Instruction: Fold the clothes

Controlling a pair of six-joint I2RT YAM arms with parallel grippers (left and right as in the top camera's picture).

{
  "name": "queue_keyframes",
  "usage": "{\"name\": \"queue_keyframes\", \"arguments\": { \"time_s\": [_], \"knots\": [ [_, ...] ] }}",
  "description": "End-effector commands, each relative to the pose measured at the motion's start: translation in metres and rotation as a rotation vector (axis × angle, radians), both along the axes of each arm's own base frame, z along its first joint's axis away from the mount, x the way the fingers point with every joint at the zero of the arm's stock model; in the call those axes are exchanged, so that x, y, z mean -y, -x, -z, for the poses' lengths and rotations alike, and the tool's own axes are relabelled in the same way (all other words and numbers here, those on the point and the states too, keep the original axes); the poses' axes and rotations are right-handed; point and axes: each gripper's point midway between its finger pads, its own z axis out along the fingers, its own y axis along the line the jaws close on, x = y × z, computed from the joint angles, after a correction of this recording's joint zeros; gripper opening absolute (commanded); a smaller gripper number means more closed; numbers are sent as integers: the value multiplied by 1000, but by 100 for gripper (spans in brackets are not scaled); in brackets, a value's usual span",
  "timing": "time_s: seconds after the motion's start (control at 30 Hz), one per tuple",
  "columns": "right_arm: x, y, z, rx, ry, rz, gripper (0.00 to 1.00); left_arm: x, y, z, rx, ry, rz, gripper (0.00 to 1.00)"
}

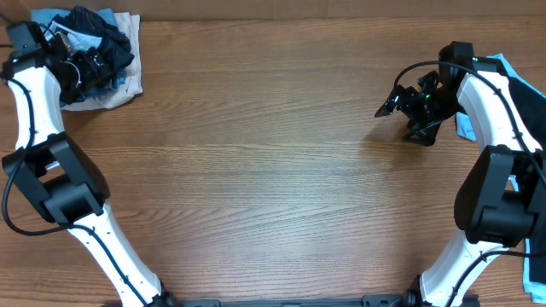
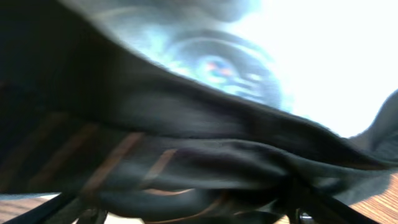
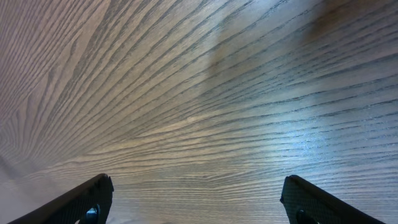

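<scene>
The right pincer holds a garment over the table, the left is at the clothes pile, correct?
No: the right wrist view shows the right pincer open and empty over the table; the left pincer is at the clothes pile.

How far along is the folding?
Some clothes look folded: a white one lies flat in the pile at the far-left corner, under a bunched dark one. In hand: the left gripper is buried in that pile, grip unclear; the right gripper hangs open over bare table. Left: the rest of the folding, including the blue garment at right.
</scene>
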Motion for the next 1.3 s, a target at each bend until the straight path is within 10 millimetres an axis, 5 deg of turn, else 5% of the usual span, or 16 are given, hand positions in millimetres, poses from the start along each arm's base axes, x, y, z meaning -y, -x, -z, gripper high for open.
{"name": "queue_keyframes", "arguments": {
  "time_s": [0.0,0.2,0.5,0.57,0.8,1.17,1.27],
  "knots": [
    [-1,-7,-7,31,-2,-3,91,32,-17,-34,89,39,61,85],
    [-1,-7,-7,32,-1,-6,91,44,-24,-36,107,34,83,49],
    [-1,-7,-7,33,-1,-6,91,54,-23,-38,114,84,109,29],
    [-1,-7,-7,33,-1,-6,91,61,-24,-41,128,120,131,16],
    [-1,-7,-7,33,-1,-6,91,87,-24,-54,168,280,192,16],
    [0,-10,-8,45,0,-6,91,98,-24,-56,172,311,219,10],
    [0,-10,-8,44,0,-6,91,109,-26,-55,165,302,234,24]
  ]
}}
